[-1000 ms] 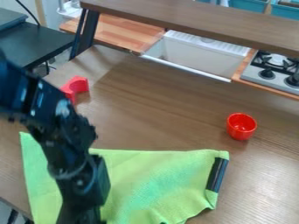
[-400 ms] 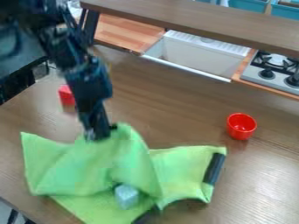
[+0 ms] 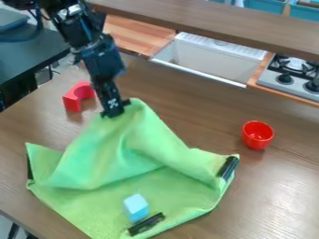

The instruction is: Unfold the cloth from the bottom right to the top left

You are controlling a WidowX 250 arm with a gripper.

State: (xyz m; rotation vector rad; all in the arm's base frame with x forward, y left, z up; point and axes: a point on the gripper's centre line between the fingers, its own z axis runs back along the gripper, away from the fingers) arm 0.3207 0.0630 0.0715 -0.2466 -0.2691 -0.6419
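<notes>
Farther back swept the cloth, its edge pinched in our gripper so we could draw it clear of the blue block!

Robot arm: black, segmented, with blocky housings. Black hand: small black-and-white patterned marking noted.
</notes>
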